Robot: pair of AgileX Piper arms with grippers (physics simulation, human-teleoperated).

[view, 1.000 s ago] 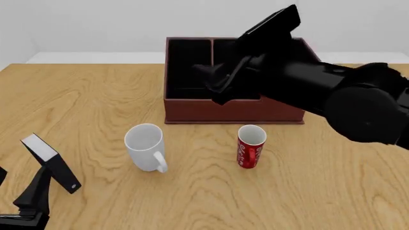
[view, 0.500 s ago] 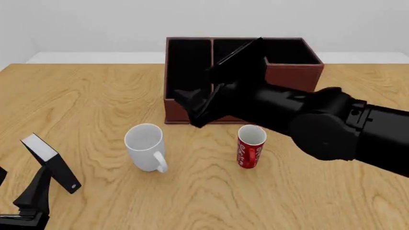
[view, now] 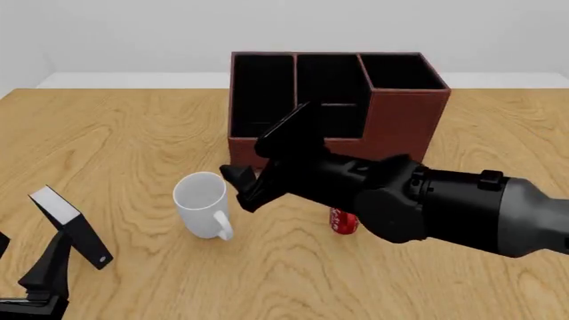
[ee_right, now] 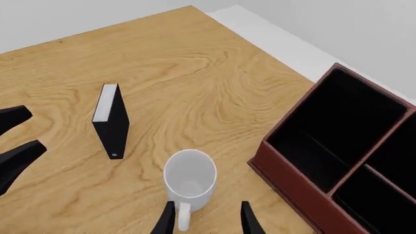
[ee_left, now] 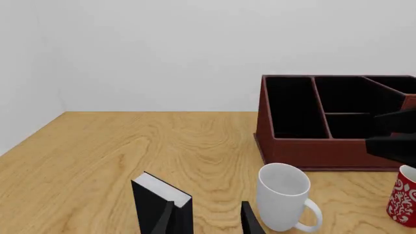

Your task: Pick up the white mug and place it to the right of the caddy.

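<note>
The white mug (view: 202, 203) stands upright on the table, in front of the caddy's left end, with its handle toward the near side. It also shows in the left wrist view (ee_left: 283, 195) and the right wrist view (ee_right: 190, 178). The reddish-brown caddy (view: 404, 123) stands at the back middle, seen too in the wrist views (ee_left: 312, 148) (ee_right: 289, 168). My right gripper (view: 240, 187) is open and empty, just right of and above the mug; in its own view (ee_right: 204, 222) the handle lies between the fingers. My left gripper (view: 22, 267) is open and empty at the near left.
A red mug (view: 342, 222) is mostly hidden behind my right arm; it shows in the left wrist view (ee_left: 404, 202). A small black-and-white slanted block (view: 71, 227) stands by my left gripper. The table (view: 133, 133) ends at a white wall behind the caddy.
My right arm has swung from above the caddy down and toward the near left, ending beside the white mug and covering most of the red mug. The left arm has not moved.
</note>
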